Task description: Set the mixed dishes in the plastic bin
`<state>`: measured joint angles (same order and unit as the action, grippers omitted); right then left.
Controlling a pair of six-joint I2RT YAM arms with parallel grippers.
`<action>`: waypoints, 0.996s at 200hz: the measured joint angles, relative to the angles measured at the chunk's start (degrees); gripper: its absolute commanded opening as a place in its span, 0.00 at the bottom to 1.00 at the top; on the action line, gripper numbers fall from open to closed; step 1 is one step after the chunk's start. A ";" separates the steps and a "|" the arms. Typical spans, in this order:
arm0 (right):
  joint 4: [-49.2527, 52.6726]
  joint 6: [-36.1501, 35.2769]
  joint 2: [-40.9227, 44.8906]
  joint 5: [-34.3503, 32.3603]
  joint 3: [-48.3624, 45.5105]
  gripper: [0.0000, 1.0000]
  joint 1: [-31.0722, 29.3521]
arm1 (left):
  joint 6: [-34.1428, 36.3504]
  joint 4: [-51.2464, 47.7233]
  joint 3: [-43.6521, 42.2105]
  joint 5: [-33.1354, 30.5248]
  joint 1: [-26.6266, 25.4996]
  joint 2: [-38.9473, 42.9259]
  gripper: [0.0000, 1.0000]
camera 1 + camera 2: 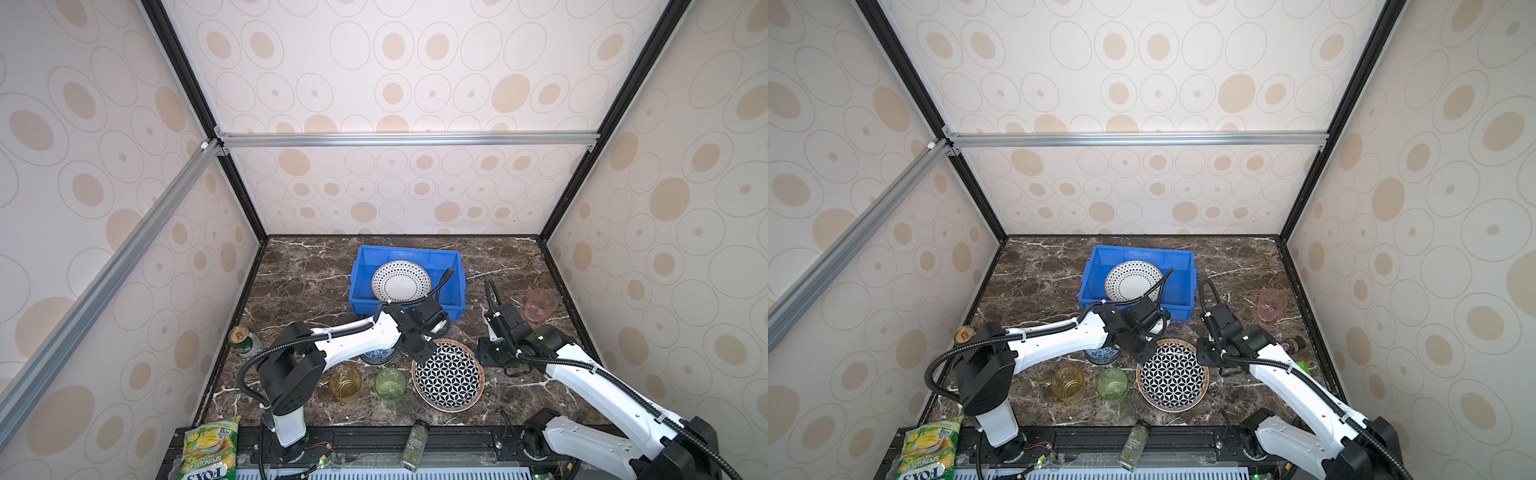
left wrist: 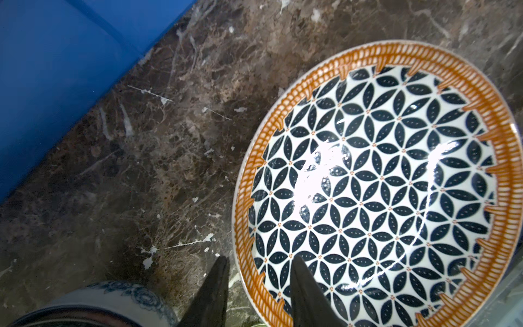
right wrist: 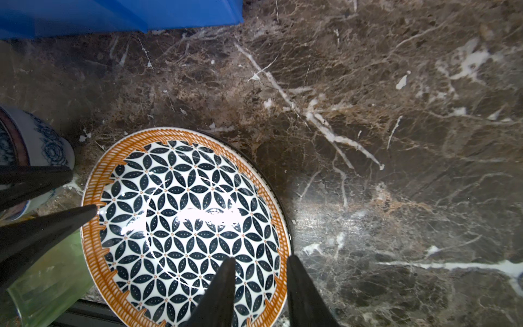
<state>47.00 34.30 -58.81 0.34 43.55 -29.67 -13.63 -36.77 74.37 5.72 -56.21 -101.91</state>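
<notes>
Dishes sit mostly outside the bright blue rectangular plastic bin (image 1: 360,286) at the far middle of the dark brown marble tabletop (image 1: 291,282); only a round white plate with black dots (image 1: 401,281) rests inside it. Nearer the camera, a round black-and-white geometric plate with an orange rim (image 1: 449,376) lies flat on the marble. The left gripper (image 2: 260,262) straddles its rim on one side and the right gripper (image 3: 260,264) on the opposite side, each claw released with a gap between its fingers; whether either touches the rim is hard to judge. A blue floral bowl (image 1: 376,356), an amber glass tumbler (image 1: 345,382) and a green glass tumbler (image 1: 390,384) stand beside that plate, while a pink glass tumbler (image 1: 540,305) stands well apart.
</notes>
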 measured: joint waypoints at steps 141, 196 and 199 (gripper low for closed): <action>0.70 0.83 0.04 1.20 -2.21 0.34 0.00 | 0.02 -2.05 0.02 -3.32 -0.17 -1.99 0.31; 0.83 0.83 -0.42 1.44 -2.82 0.34 0.00 | 0.00 -2.03 0.04 -3.78 -0.17 -2.03 0.30; 0.81 0.83 -0.46 1.44 -2.86 0.34 0.00 | 0.00 -2.03 0.04 -3.78 -0.17 -2.03 0.30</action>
<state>47.81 35.14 -59.27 1.78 40.69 -29.67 -13.63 -38.81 74.41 1.93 -56.38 -103.94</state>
